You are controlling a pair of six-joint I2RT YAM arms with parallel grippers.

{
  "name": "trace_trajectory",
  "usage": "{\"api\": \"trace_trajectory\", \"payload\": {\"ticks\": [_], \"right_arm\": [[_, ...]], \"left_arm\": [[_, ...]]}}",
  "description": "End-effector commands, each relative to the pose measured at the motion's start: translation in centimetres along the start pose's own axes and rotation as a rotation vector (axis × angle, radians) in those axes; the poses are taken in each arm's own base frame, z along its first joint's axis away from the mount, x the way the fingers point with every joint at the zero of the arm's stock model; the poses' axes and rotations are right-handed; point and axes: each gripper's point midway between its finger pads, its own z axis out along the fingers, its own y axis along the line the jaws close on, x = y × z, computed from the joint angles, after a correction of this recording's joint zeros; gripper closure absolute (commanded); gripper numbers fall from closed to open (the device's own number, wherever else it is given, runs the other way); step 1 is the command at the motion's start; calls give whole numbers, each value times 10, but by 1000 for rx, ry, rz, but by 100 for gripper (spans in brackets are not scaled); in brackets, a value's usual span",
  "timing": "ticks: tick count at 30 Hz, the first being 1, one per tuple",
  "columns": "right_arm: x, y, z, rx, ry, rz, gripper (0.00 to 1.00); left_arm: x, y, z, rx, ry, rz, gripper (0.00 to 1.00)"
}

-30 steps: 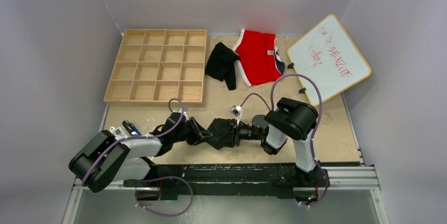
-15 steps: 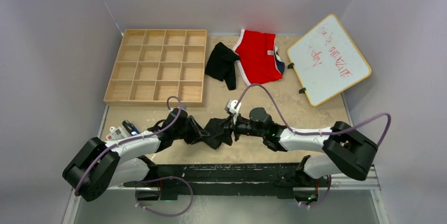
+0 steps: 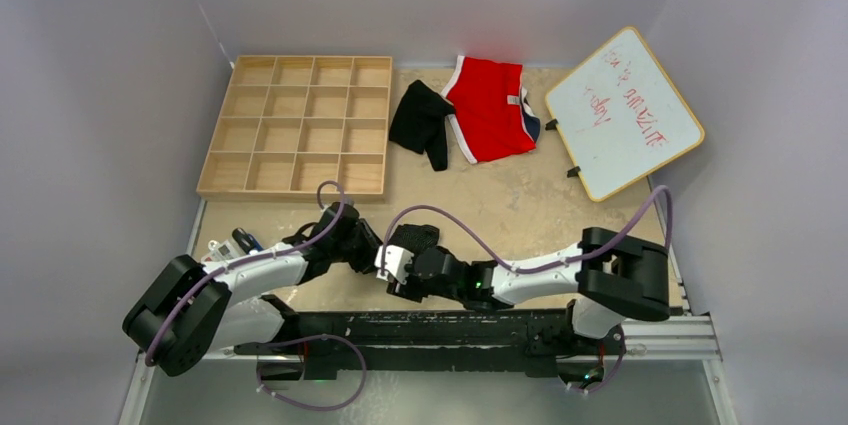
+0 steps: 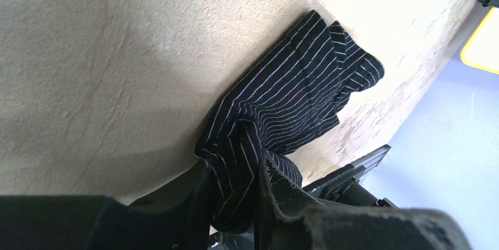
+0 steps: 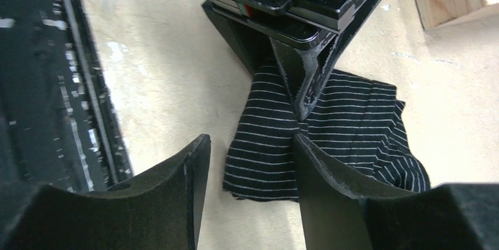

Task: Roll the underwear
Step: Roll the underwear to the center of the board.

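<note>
- The striped underwear (image 4: pixel 288 109), black w/ thin pale lines, lies bunched on the tan table (image 3: pixel 560 205) near the front edge, between the two arms.
- Your left gripper (image 4: pixel 234 173) is clamped on it. In the left wrist view the fabric gathers into a tight fold between the two fingers (image 4: pixel 276 197), and the rest fans out flat on the table beyond them.
- Your right gripper (image 5: pixel 250 144) comes in from the opposite side w/ its jaws well apart, gripping nothing.
- In the right wrist view the cloth's near edge sits partly in the gap. One of the right fingers (image 5: pixel 329 179) overlaps the fabric, prob. resting on it, but the angle doesn't settle contact.
- The same view shows the left gripper's finger pressed down into the middle of the cloth, just ahead of your open jaws.
- The 2nd piece, the plain black underwear (image 3: pixel 420 122), lies crumpled toward the back of the table, well apart from both grippers.
- It touches the left side of the red briefs (image 3: pixel 488 105), which are spread flat.
- A wooden grid tray (image 3: pixel 206 185) is at back left, and a whiteboard (image 3: pixel 625 110) w/ red scribble at back right, tilted.
</note>
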Motion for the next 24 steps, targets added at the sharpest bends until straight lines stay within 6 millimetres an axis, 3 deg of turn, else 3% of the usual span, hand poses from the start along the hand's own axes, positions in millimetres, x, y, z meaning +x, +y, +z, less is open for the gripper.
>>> {"api": "trace_trajectory", "payload": {"ticks": [1,3,7,10,12,16,18,20,24], "right_arm": [[-2,-20,8,126,31,-74,47],[5,-20,11,132,52,-86,54],[8,-16,9,125,39,-72,79],[17,0,9,45,46,-11,92],[21,3,9,24,44,40,99],[11,8,3,-110,-53,262,100],[4,4,-4,-179,-124,382,100],[-4,1,-9,-252,-184,458,100],[-1,-3,-10,-376,-177,587,100]], "left_arm": [[1,13,1,-65,5,-12,100],[0,12,0,-63,1,-10,100],[0,14,0,-69,-2,-11,100],[0,12,-2,-54,-4,-5,97],[-1,11,-4,-47,-15,-3,84],[-7,7,-12,-32,-55,12,50],[-10,4,-17,-7,-83,17,26],[-14,0,-23,26,-113,23,18],[-21,-6,-33,80,-171,25,14]]}}
